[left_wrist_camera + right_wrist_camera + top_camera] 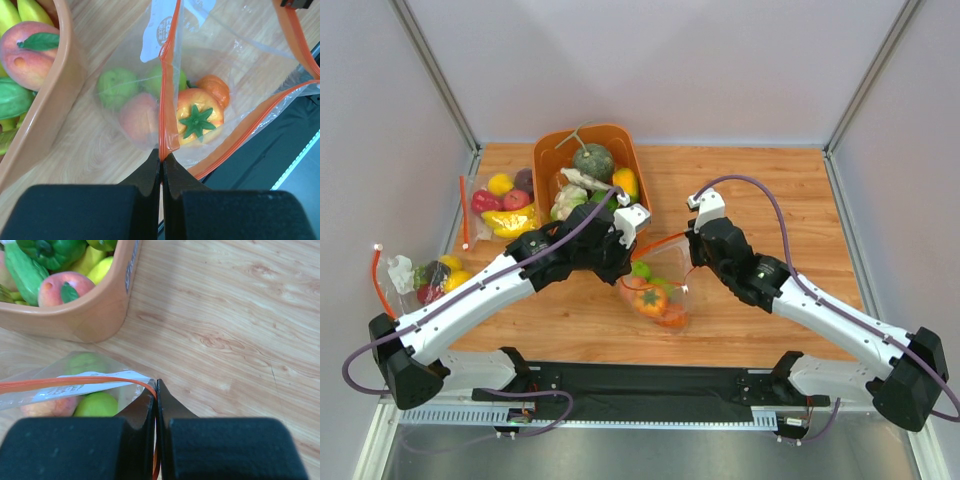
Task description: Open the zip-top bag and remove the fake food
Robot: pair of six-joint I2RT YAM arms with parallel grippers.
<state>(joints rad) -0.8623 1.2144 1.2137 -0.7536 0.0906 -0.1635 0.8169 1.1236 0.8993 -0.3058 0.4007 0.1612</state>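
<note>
The zip-top bag hangs between my two grippers over the table, its red-orange zip strip spread apart. The fake food lies inside: green apples, a peach and an orange fruit with a green calyx. My left gripper is shut on one side of the strip. My right gripper is shut on the other side. The white label and a green apple show through the plastic.
An orange basket with a melon and other produce stands just behind the left gripper; its rim is close in both wrist views. Two other fruit bags lie at the left. A black mat lines the front edge.
</note>
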